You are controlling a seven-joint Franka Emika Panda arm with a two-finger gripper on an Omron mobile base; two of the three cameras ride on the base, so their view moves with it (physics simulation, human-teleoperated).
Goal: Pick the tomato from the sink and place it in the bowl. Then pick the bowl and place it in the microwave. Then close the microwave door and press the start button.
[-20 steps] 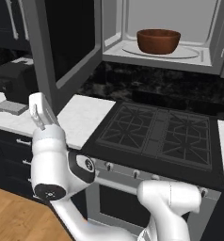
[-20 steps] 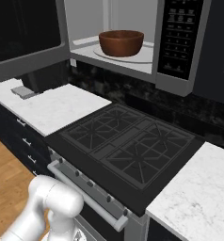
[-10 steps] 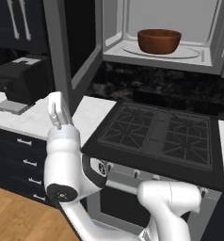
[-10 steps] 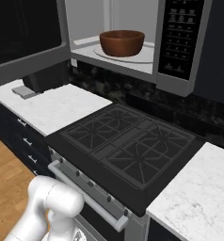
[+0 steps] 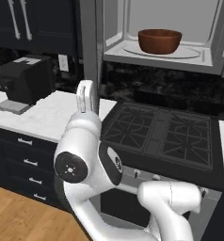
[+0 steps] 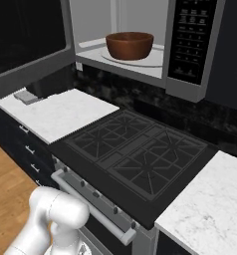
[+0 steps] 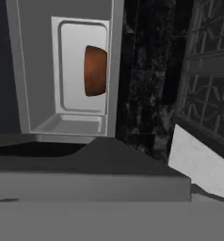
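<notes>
The reddish-brown bowl (image 5: 159, 41) (image 6: 129, 45) stands on the glass turntable inside the open microwave (image 5: 205, 52) (image 6: 140, 64). The tomato is hidden and the sink is out of view. The microwave door (image 5: 89, 42) (image 6: 26, 40) is swung wide open to the left. In the left base view it shows edge-on. My gripper (image 5: 86, 94) points forward, right at the door's free edge, open and empty. The hand view is rolled sideways and shows the bowl (image 7: 96, 70) in the pale cavity (image 7: 74, 117).
A black gas cooktop (image 5: 161, 134) (image 6: 135, 154) lies under the microwave, with the oven handle (image 6: 90, 204) at its front. A black boxy appliance (image 5: 24, 80) sits on the white counter (image 5: 43, 117) to the left. The button panel (image 6: 192, 37) is on the microwave's right side.
My arm has swung to the right and risen, which pushed the open door toward closed. The bowl has not moved.
</notes>
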